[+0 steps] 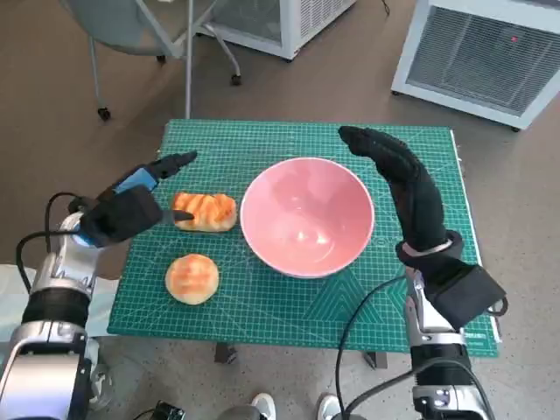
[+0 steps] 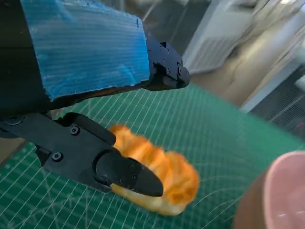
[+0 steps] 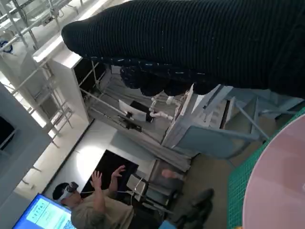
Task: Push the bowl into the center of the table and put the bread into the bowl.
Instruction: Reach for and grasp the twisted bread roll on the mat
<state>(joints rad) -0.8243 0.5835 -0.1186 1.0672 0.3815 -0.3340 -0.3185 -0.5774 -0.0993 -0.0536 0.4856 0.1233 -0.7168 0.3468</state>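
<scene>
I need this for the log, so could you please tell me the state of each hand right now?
Left hand: open, fingers above the long bread, not gripping it.
Right hand: open, holding nothing, beside the pink bowl.

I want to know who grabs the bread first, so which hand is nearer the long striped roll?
Left. The left hand is right at the striped roll, its fingers open above the roll's near end. The right hand is across the pink bowl.

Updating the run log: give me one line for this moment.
bowl: mid-mat, empty | long bread: on mat, left hand open above it | round bread: untouched | right hand: open beside bowl
</scene>
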